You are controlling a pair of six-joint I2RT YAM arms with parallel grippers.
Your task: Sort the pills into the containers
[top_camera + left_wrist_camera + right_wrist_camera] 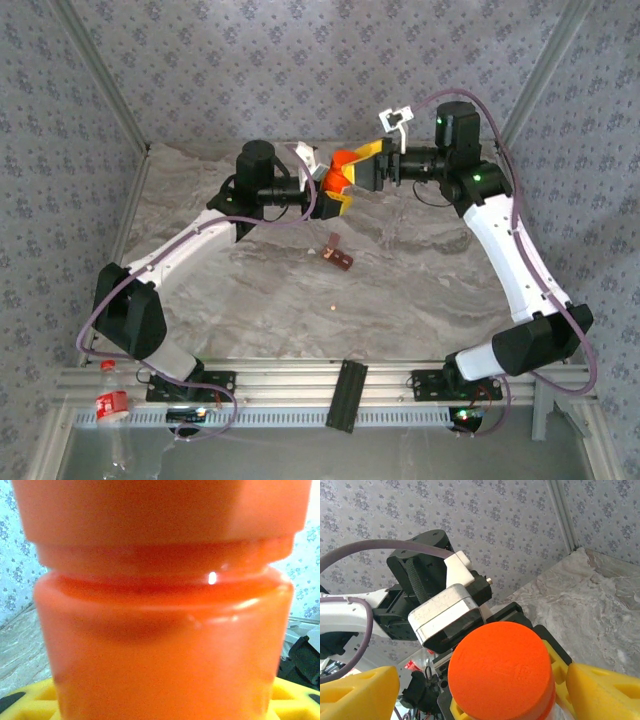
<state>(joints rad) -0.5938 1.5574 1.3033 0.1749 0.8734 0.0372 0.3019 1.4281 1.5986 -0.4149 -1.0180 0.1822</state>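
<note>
Seen from overhead, the containers [337, 257] lie tilted on the marbled table [420, 290].

The containers [338, 256] form 1 small, dark reddish-brown strip of joined box compartments. It lies on the marbled table [420, 290] near its middle, turned diagonally from upper left to lower right. Its upper-left end looks paler and slightly raised; how many compartments it has is too small to tell. 1 tiny pale pill [333, 308] lies on the bare tabletop on the strip's near side, apart from it.
</note>
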